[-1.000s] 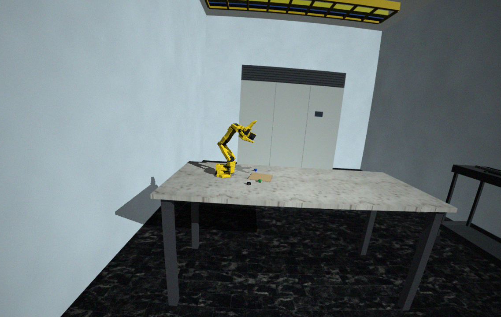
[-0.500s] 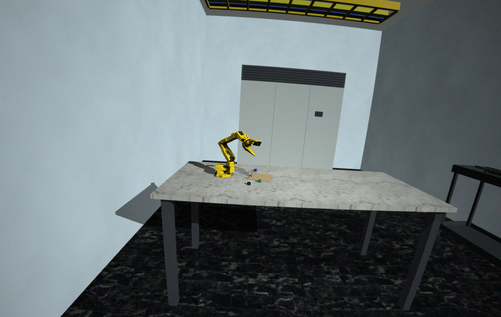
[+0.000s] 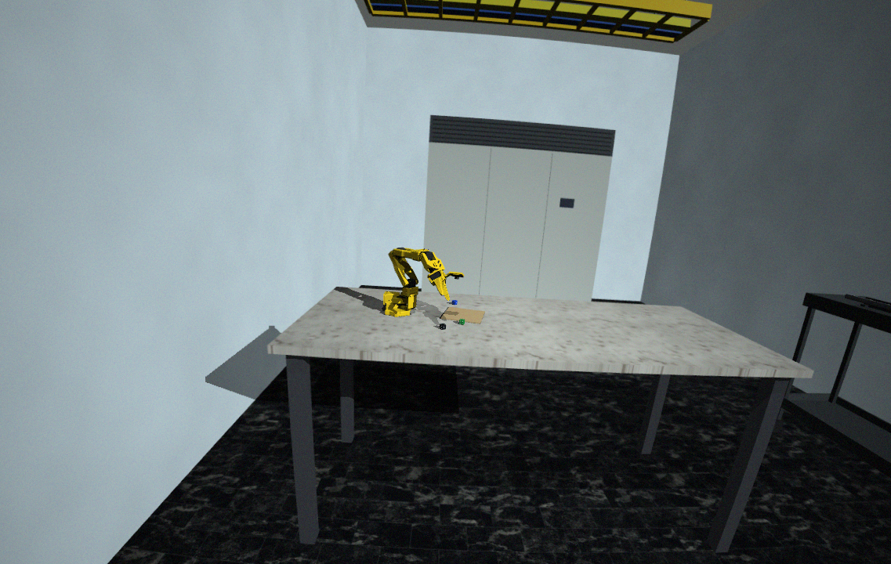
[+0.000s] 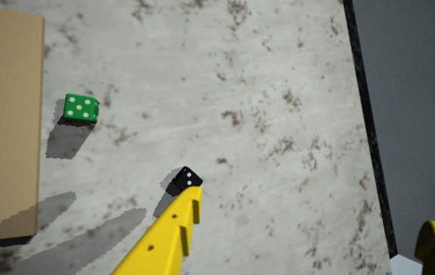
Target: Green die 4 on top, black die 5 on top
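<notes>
The green die (image 4: 81,108) lies on the table top just off the edge of the tan mat (image 4: 4,122), with five pips facing up. The black die (image 4: 187,178) lies on the table farther from the mat and shows a two-pip face to the wrist view. My gripper (image 4: 313,210) hangs above the table, its fixed jaw tip just before the black die, and it is open with nothing between the jaws. In the exterior view the gripper (image 3: 447,294) points down beside the mat (image 3: 464,314), with the green die (image 3: 461,322), the black die (image 3: 442,327) and the blue die (image 3: 454,301) around it.
The table's dark edge (image 4: 370,134) runs well off to the right of the black die. The arm's base (image 3: 399,302) stands left of the mat. A cabinet stands behind the table and a black rack at the far right.
</notes>
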Robot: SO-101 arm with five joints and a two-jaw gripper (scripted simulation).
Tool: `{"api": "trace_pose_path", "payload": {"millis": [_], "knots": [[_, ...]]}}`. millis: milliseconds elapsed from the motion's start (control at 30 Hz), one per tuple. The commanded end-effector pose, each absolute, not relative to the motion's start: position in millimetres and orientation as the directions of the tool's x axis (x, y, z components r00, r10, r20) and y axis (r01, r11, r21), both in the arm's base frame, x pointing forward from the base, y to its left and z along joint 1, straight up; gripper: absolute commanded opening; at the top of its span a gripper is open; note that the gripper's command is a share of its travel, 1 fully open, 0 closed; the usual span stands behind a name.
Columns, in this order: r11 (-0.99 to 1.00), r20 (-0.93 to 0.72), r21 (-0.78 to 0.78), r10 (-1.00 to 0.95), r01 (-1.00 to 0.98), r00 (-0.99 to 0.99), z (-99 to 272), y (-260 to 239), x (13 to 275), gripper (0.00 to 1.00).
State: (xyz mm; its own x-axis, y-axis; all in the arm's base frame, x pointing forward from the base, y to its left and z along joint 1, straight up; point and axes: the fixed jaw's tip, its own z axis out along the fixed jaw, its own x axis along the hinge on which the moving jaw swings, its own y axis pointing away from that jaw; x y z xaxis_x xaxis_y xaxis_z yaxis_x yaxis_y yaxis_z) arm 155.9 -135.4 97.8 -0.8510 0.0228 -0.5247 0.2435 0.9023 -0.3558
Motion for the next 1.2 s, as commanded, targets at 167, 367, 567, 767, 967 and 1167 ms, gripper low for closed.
{"api": "trace_pose_path", "payload": {"millis": [167,367,567,767,967,1167], "knots": [[0.859,-0.571,-0.205,0.284,0.468,-0.771,72,-136,149,0.35],[0.801,-0.554,-0.110,0.442,0.588,-0.706,54,-133,141,0.30],[0.765,-0.540,-0.069,0.511,0.640,-0.669,45,-131,137,0.28],[0.729,-0.526,-0.036,0.567,0.683,-0.633,38,-129,133,0.26],[0.718,-0.522,-0.026,0.584,0.696,-0.622,36,-128,132,0.25],[0.707,-0.531,-0.021,0.591,0.707,-0.607,37,-130,132,0.25]]}}
